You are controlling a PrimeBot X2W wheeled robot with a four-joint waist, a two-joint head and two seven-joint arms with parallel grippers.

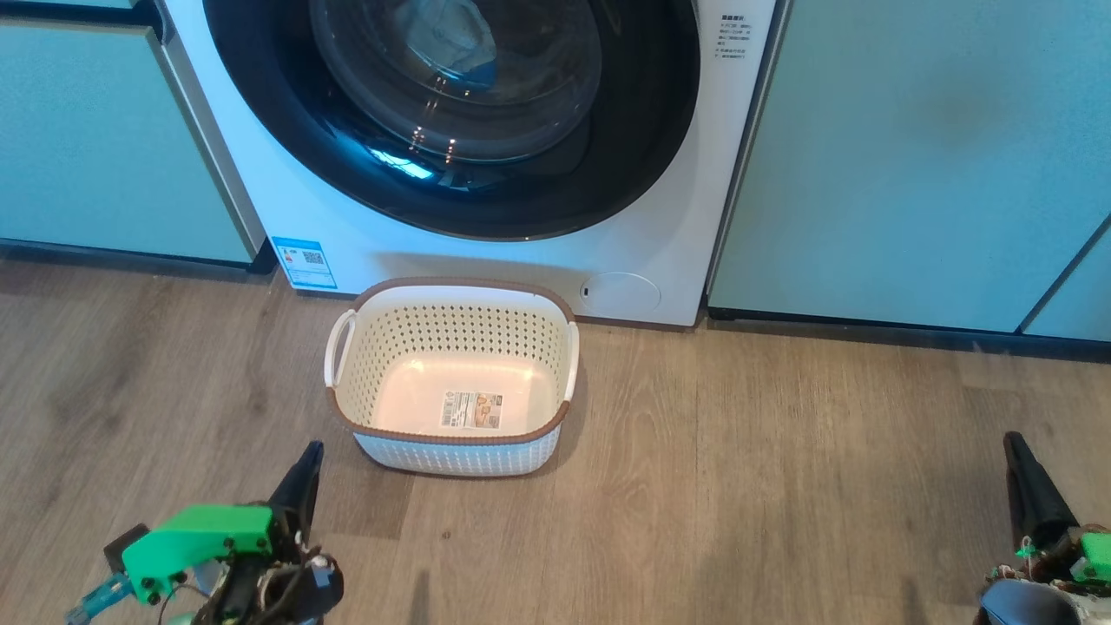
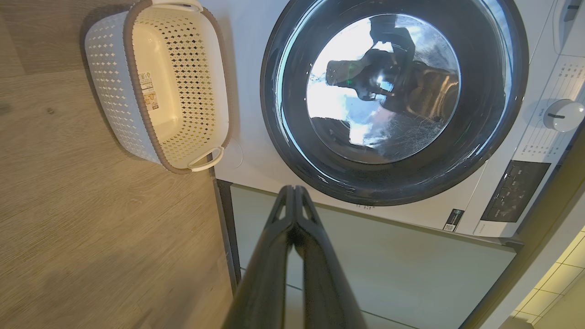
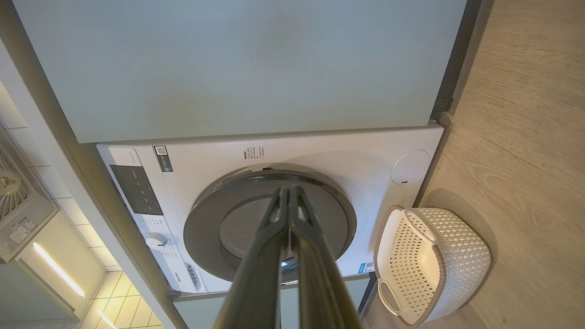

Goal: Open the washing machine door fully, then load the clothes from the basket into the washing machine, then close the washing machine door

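Note:
The washing machine (image 1: 538, 260) stands straight ahead, white, with the washing machine door (image 1: 451, 95) lying flat against its front, black rim and glass centre. On the floor in front sits the basket (image 1: 451, 347); inside it I see bare cream plastic and a label sticker. The clothes are out of view. My left gripper (image 1: 311, 450) is low at the left, shut, holding nothing. At the lower right, my right gripper (image 1: 1014, 438) is shut as well. In the left wrist view the left gripper (image 2: 294, 188) points just beside the door (image 2: 393, 91). In the right wrist view the right gripper (image 3: 289, 188) points at the door (image 3: 210, 228).
Pale teal cabinet panels (image 1: 911, 156) flank the machine on both sides. Wooden floor (image 1: 781, 486) spreads around the basket and between my arms. A control panel (image 2: 516, 189) and a white knob (image 2: 563, 115) sit along the machine's top strip.

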